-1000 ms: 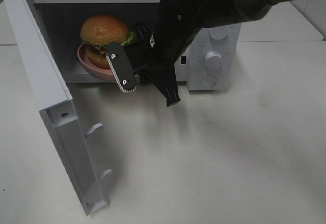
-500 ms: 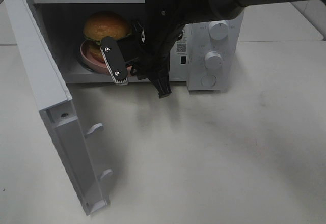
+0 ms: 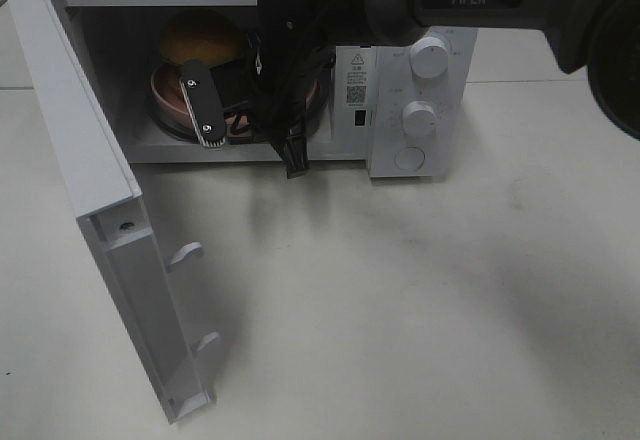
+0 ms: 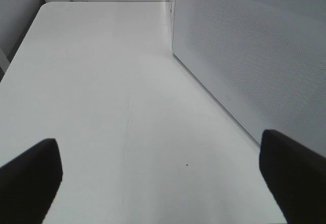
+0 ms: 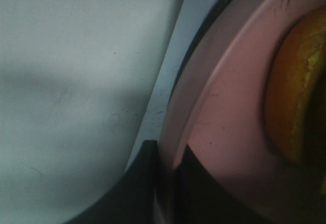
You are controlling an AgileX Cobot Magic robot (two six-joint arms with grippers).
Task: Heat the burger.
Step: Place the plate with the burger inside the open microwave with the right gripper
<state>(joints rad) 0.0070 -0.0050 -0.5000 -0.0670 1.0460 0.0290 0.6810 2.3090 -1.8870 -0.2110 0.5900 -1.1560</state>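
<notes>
Well inside the microwave (image 3: 400, 70), right jaws pinch plate (image 5: 224, 127) bearing burger (image 3: 198, 38); left jaws gape.

I note burger (image 3: 200, 38) on plate (image 3: 166, 100) inside microwave (image 3: 390, 90) at far left of table (image 3: 450, 310), its door (image 3: 90, 160) swung out toward near left, knobs (image 3: 418, 118) right of the cavity.

Open white microwave (image 3: 400, 90) on white table (image 3: 450, 310)

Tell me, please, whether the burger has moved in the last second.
Yes. The burger, on its plate, has gone deeper into the microwave.
</notes>
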